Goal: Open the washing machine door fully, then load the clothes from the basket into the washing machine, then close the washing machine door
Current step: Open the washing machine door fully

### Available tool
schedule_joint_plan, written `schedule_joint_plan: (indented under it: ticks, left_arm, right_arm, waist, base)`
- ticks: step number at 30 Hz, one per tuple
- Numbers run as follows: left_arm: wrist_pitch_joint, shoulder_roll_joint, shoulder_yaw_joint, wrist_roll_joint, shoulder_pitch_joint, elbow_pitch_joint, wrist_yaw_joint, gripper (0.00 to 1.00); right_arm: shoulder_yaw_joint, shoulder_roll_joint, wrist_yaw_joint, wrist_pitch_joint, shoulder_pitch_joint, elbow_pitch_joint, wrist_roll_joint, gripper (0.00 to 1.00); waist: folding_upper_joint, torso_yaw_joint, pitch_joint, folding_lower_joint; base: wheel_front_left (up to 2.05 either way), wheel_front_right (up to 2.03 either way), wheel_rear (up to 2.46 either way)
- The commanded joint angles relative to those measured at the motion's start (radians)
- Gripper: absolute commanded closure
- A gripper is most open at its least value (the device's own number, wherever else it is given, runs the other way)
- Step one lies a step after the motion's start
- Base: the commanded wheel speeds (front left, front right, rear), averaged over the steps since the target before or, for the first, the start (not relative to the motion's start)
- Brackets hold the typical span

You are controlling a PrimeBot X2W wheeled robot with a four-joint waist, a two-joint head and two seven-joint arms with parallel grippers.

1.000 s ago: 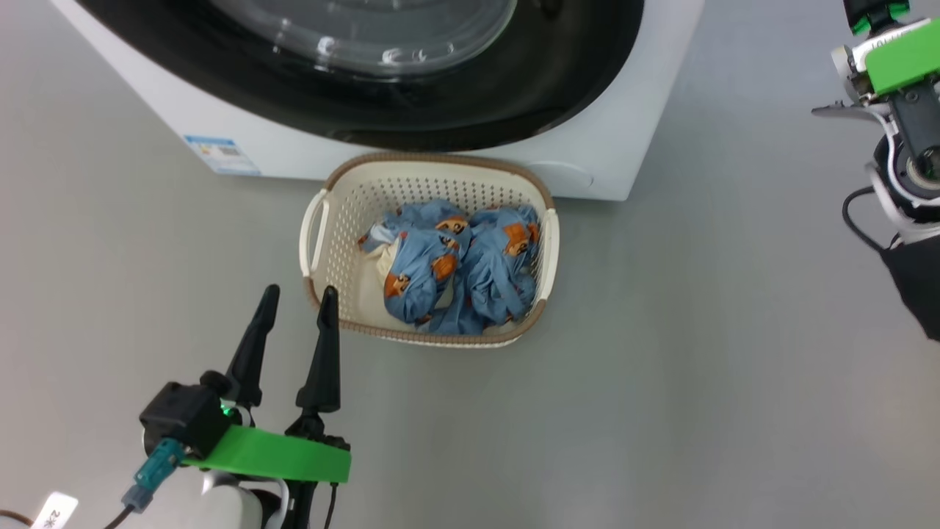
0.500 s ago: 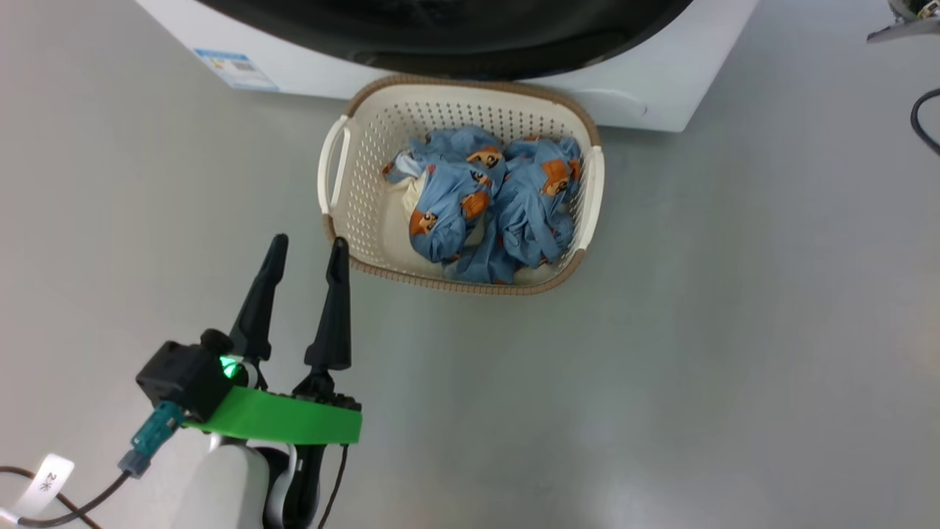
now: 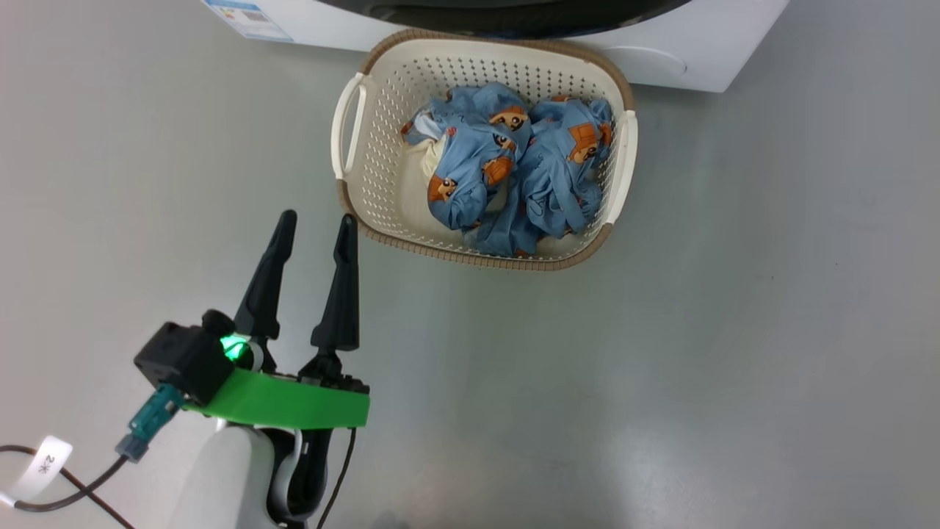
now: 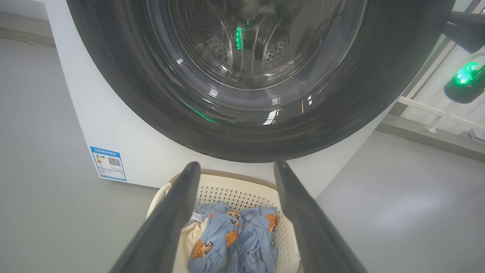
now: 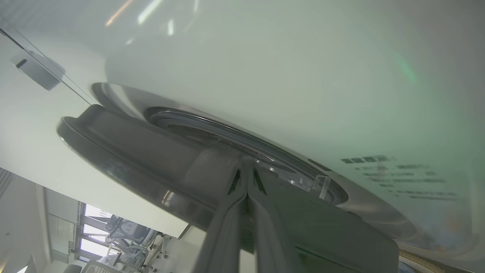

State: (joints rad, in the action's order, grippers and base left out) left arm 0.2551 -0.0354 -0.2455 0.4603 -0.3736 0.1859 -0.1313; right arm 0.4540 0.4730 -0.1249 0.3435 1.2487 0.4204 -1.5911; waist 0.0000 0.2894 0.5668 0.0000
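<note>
Smooth grey floor (image 3: 698,382), distant office chair (image 5: 127,236)

floor (image 3: 661,367): plain grey, glossy | window (image 5: 90,245): bright daylight | office chair (image 5: 128,233) nr window

floor (image 3: 734,330): plain grey | on it: basket (image 3: 382,169) — just before washing machine (image 3: 705,62), both floor-standing

My left tool (image 3: 317,217) looks matt black; the basket (image 3: 382,158) is smooth plastic, its clothes (image 3: 507,165) soft cloth, the washing machine door (image 4: 132,102) glossy.
</note>
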Motion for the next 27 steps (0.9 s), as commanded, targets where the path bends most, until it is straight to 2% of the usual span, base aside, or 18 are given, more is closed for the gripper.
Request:
schedule_joint_plan:
  ticks: [1,13,27]
  left_arm:
    - [0.007,-0.015,0.026,0.014,-0.020,-0.032,0.001,0.00]
    - [0.007,-0.015,0.022,0.028,-0.031,-0.035,0.001,0.00]
    - [0.007,-0.015,0.044,0.002,0.016,-0.007,0.001,0.00]
  right_arm:
    - [0.006,-0.016,-0.006,0.007,0.022,-0.020,0.026,1.00]
    - [0.054,-0.018,-0.006,0.030,0.043,-0.032,0.048,1.00]
    - [0.125,-0.039,-0.006,0.038,-0.095,-0.039,0.026,1.00]
  waist:
    - [0.0000,0.009,0.018,0.0000]
    - [0.0000,0.010,0.030,0.0000]
    - [0.0000,-0.012,-0.084,0.0000]
  base:
    - [0.00,0.00,0.00]
    - [0.00,0.00,0.00]
    - [0.00,0.00,0.00]
